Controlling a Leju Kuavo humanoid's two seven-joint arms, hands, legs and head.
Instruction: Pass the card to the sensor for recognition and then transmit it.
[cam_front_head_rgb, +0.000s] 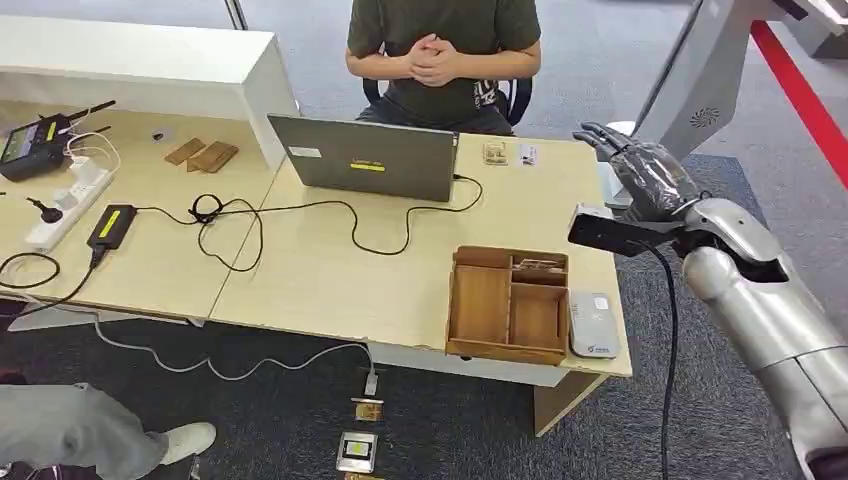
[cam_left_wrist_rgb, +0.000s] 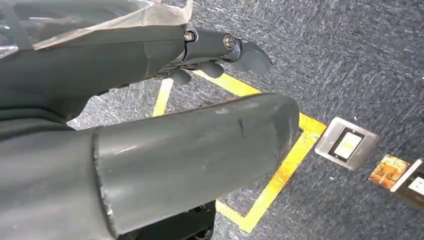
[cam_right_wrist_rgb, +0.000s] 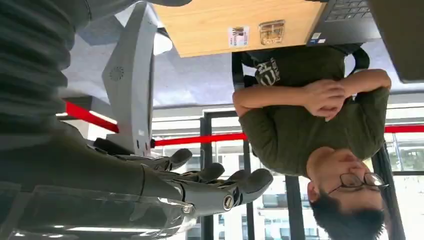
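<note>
A white card sensor (cam_front_head_rgb: 593, 325) lies at the table's near right corner, beside a wooden tray (cam_front_head_rgb: 480, 303). The tray's small back compartment holds cards (cam_front_head_rgb: 538, 265). Two more cards (cam_front_head_rgb: 495, 153) (cam_front_head_rgb: 528, 154) lie near the far edge, and the right wrist view shows them (cam_right_wrist_rgb: 271, 31) too. My right hand (cam_front_head_rgb: 640, 165) is raised past the table's right edge, well above the sensor, with its fingers (cam_right_wrist_rgb: 220, 185) stretched out and nothing in them. My left hand (cam_left_wrist_rgb: 215, 47) hangs over the carpet and holds nothing.
A person (cam_front_head_rgb: 432, 58) sits behind the table with hands clasped. A grey laptop (cam_front_head_rgb: 365, 158) with trailing cables stands mid-table. A power strip (cam_front_head_rgb: 62, 205) and handset are on the left desk. Floor sockets (cam_left_wrist_rgb: 346, 144) and yellow tape (cam_left_wrist_rgb: 280, 175) mark the carpet.
</note>
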